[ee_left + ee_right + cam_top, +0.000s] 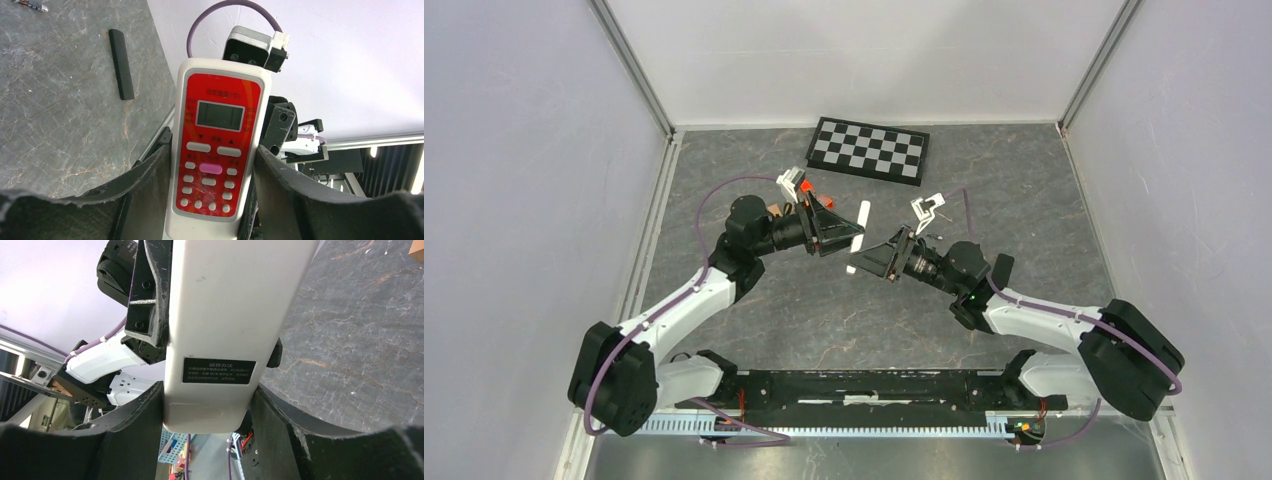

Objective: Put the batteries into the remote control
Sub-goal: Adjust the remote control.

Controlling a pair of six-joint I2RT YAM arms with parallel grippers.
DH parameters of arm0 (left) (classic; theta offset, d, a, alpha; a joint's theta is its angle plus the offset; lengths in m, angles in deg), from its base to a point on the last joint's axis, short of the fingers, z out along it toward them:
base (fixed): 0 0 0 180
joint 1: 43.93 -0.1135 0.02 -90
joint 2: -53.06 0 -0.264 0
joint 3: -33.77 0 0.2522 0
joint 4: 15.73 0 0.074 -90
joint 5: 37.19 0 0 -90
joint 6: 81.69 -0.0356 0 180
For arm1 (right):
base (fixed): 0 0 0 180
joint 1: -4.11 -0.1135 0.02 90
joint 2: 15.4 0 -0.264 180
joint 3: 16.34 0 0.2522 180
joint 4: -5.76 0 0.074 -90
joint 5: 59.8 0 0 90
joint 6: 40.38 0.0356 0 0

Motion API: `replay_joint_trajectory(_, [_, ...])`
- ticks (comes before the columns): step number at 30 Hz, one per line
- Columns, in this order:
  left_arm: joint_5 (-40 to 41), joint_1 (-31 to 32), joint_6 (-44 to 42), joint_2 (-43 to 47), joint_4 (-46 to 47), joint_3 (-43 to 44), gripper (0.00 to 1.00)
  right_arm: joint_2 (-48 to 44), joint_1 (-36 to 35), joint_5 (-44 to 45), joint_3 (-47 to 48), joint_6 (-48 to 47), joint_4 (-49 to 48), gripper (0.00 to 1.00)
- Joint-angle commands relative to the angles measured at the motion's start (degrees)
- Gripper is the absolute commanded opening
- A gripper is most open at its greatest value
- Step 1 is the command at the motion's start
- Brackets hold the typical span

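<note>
Though seemingly aloft, remote (216, 115) between pincers (212, 167) (207, 407)

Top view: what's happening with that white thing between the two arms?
Both grippers hold the remote above the table. The left gripper clamps it from the red button side, the right gripper from the plain white back. A battery lies on the table; no open compartment shows on the back.
</note>
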Motion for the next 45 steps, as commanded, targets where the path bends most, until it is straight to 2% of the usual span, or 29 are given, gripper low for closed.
replay_joint_trajectory(1, [-0.3,0.39,2.85,1.73,3.61,-0.17,0.57,0.81,-0.3,-0.98,1.19,-2.93,-3.38,0.42])
replay_joint_trajectory(3, [0.13,0.38,1.89,2.05,2.93,-0.63,0.69,0.39,-0.3,-0.41,1.31,-6.49,-2.01,0.38])
replay_joint_trajectory(5, [1.3,0.37,-0.99,2.91,-0.3,-0.56,0.88,-0.57,-0.28,0.88,2.07,-12.05,2.32,0.36])
replay_joint_trajectory(7, [3.07,0.3,-5.26,3.93,-5.14,0.08,0.99,-1.81,-0.34,2.56,2.81,-19.42,7.33,0.35])
replay_joint_trajectory(10, [7.23,0.31,-13.54,5.35,-16.74,2.92,1.0,-3.44,-0.41,5.69,4.91,-31.34,18.23,0.34])
replay_joint_trajectory(15, [12.55,0.27,-22.79,5.69,-30.27,7.48,1.0,-5.1,-0.73,11.51,7.95,-50.08,32.66,0.32])
replay_joint_trajectory(18, [12.27,0.27,-26.85,3.73,-33.15,8.73,1.0,-3.66,-1.39,14.9,10.85,-58.37,40.96,0.29])
replay_joint_trajectory(20, [11.85,0.29,-29.77,1.81,-33.86,8.81,1.0,-2.0,-1.57,17.06,12.87,-60.66,44.81,0.27])
replay_joint_trajectory(25, [12.8,0.27,-32.99,-3.76,-35.31,9.43,1.0,0.76,-3.09,17.42,14.41,-64.12,45.74,0.24])
replay_joint_trajectory(32, [11.26,0.19,-30.39,-8.1,-33.19,9.23,0.94,4.67,-6.74,17.25,17.24,-71.95,48.74,0.24])
replay_joint_trajectory(35, [8.39,0.18,-28.85,-9.73,-30.44,7.35,0.88,6.21,-7.27,17.41,17.86,-74.05,49.17,0.24])
replay_joint_trajectory(45, [0.77,0.19,-25.92,-11.74,-25.39,1.65,0.44,8.84,-7.42,14.68,19.51,-77.49,50.39,0.25])
